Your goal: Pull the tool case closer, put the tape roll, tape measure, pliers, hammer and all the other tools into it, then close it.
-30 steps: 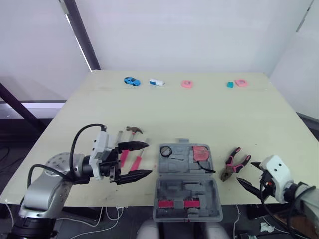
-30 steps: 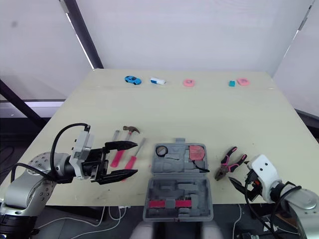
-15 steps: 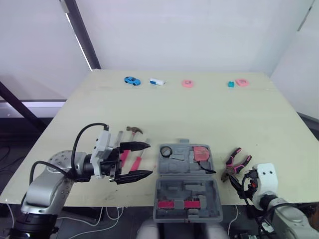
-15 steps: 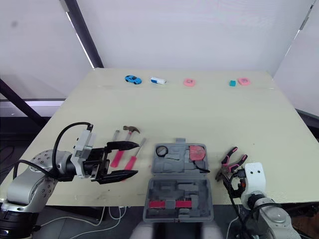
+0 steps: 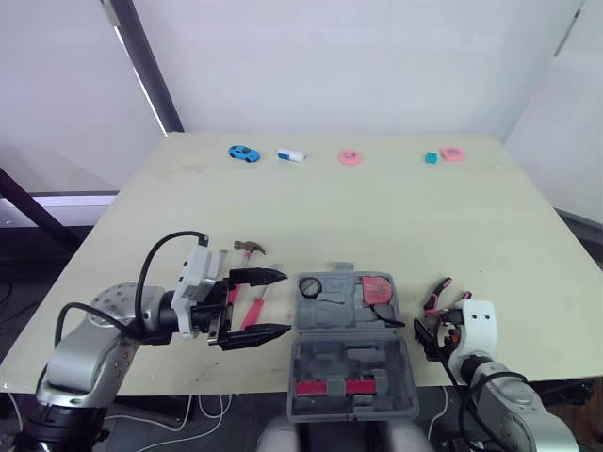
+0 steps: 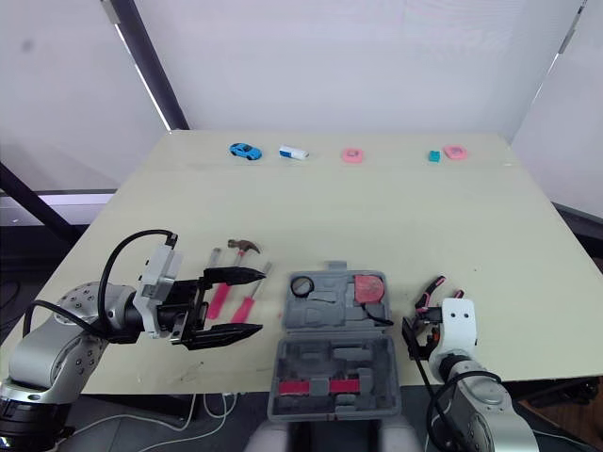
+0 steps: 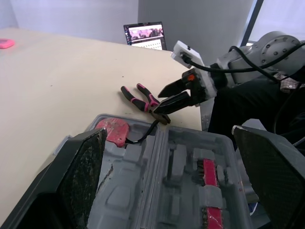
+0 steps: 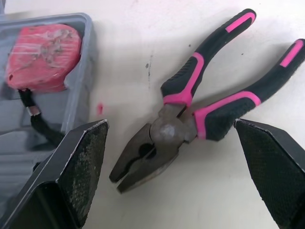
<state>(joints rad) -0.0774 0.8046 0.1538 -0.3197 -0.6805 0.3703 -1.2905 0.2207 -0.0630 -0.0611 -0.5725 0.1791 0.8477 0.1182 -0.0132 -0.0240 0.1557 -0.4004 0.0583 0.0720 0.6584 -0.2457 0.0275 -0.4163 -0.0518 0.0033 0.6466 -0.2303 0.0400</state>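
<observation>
Pale table [image 5: 396,207] under me: the grey tool case [image 5: 353,363] lies open at the near edge, with the red tape measure [image 5: 379,288] in its far half. My left pincer [image 5: 285,301] hangs spread just left of the case, near the pink-handled screwdrivers [image 5: 254,303] and the hammer [image 5: 251,248]. My right pincer [image 7: 157,101] is spread too, a finger on either side of the pliers [image 8: 190,119], which lie on the table just right of the case.
</observation>
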